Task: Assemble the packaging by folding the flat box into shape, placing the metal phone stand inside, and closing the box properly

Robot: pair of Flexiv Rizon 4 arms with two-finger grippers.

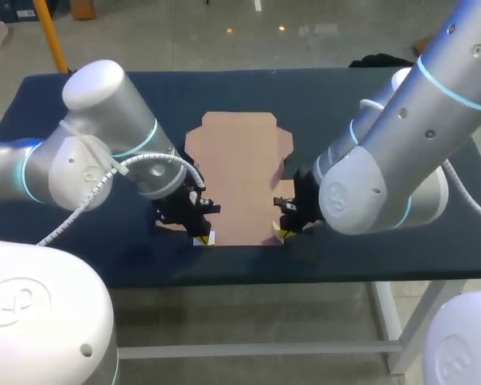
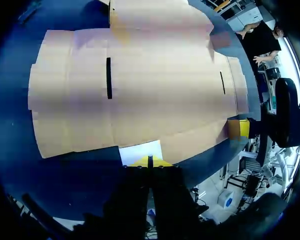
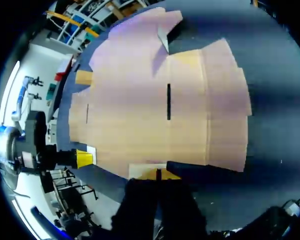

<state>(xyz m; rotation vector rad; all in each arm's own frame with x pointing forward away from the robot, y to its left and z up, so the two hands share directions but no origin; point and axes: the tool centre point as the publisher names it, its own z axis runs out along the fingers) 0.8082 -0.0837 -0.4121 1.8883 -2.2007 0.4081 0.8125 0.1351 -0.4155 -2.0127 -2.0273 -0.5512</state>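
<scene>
Closed left fingers and right fingers sit at the flat box

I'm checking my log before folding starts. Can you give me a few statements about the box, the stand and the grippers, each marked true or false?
1. The cardboard box lies flat and unfolded on the table. True.
2. A phone stand sits on the cardboard. False: no stand shows in any view.
3. The left gripper and right gripper are both at the box's near edge. True.
4. The right gripper hangs high over the box's middle. False: it is low at the near right corner.
</scene>
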